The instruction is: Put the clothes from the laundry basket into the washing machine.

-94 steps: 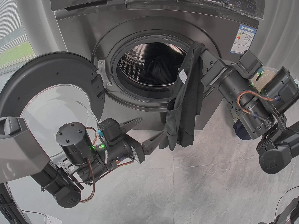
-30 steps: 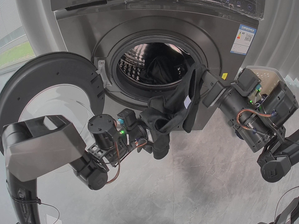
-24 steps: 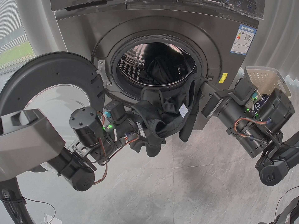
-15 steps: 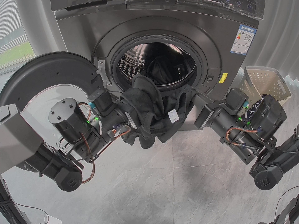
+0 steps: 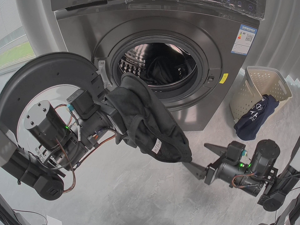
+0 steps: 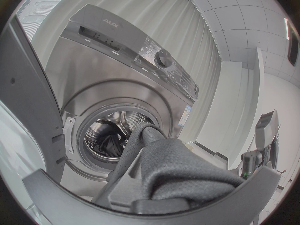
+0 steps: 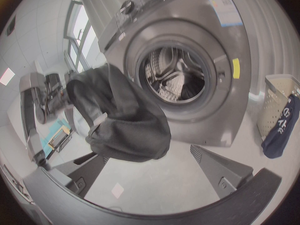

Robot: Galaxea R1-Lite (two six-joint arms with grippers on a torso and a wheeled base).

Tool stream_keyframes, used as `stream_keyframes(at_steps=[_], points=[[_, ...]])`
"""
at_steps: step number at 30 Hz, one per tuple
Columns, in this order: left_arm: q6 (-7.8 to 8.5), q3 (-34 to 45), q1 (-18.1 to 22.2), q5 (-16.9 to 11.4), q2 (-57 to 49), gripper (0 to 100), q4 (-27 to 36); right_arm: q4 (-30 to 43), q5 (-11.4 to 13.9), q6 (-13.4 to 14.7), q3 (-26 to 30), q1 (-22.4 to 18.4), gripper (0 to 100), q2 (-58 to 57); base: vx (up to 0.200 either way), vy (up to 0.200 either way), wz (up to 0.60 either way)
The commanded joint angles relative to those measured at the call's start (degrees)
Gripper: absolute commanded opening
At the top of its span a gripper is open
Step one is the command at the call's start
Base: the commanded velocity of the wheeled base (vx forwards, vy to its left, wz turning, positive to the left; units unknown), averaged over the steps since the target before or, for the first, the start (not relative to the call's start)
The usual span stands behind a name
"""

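Grip: your left gripper point(image 6: 137, 188) pinches the black garment point(image 5: 147, 122), bunched over it clear of the floor, at 7 o'clock of the drum opening point(image 5: 156, 66), likely staged for feeding in. At its 4 o'clock your right gripper point(image 5: 203, 158) sits spread and empty. A navy garment point(image 5: 254, 116) drapes the laundry basket point(image 5: 265, 78), 4 o'clock of the washing machine point(image 5: 218, 47).
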Motion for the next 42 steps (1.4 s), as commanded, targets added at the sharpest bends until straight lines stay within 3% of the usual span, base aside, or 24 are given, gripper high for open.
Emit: stream_keyframes(at_steps=[1, 13, 18, 22, 27, 42], points=[[-0.91, 2.8, 0.5, 0.2, -5.3, 0, 0.0, -1.5, 0.9, -0.6, 7.8, 0.9, 100, 4.7, 0.0, 0.0, 0.0], [-0.21, 9.5, 0.3, -0.2, -5.9, 0, -0.2, -1.6, 0.4, -0.2, 8.5, -1.0, 100, 2.9, 0.0, 0.0, 0.0], [-0.12, 10.5, 0.2, -0.1, -5.8, 0, -0.1, -1.6, -1.3, 0.2, 6.6, -3.2, 100, 3.2, 0.0, 0.0, 0.0], [2.25, 13.3, -1.1, -0.7, -5.4, 0, 0.2, -1.6, -1.6, 0.1, 5.7, -4.9, 100, 3.2, 0.0, 0.0, 0.0], [3.75, 13.8, -1.6, -1.0, -3.9, 0, -0.1, -1.6, -1.8, 0.2, 5.2, -5.2, 100, 2.9, 0.2, 0.0, 0.0], [3.57, 14.0, -4.3, -1.2, -1.8, 0, -0.2, -1.5, -1.8, 0.2, 5.3, -4.6, 100, 1.9, 0.2, 0.0, 0.0]])
